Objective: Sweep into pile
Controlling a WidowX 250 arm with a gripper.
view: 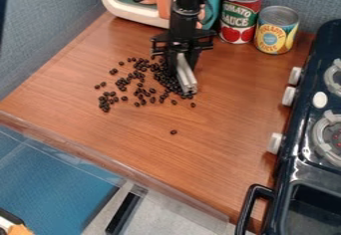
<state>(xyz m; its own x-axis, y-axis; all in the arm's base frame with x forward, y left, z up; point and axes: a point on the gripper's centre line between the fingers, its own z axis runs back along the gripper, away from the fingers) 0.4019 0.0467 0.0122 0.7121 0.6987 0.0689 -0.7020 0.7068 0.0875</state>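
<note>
Beans, small and black (pixel 163 74), many: lying on the wood-grain counter (pixel 220 124), upper middle to left of my camera view. Condition: part heaped, part scattered. The thickest patch runs right along the near side of the bar; from there the spread thins out toward the left, with loose groups and open wood between them.

Stray bean (pixel 174 132), one: well apart from the rest, nearer the front edge of the counter. A few further outliers sit at the left fringe and just past the foot of the bar.

Gripper (pixel 182 72), one, black: pointing down at the right-hand border of the beans. Its fingers stand narrow, closed about a pale grey bar (pixel 187 79). The bar slants down to the counter among the beans; I take it for my sweeping tool, though from this camera I can't make out its full shape.

Cans, two, upright behind the work: one red-labelled can (pixel 240 17), one yellow-and-blue-labelled can (pixel 275 32). Toy stove (pixel 299 164), one, along the right side.

Progress, by my estimate: partway. A dense core exists and could serve as the pile. Outstanding: the left-hand scatter, the fringe and the lone front bean, all to be drawn in without spreading the core.
</note>
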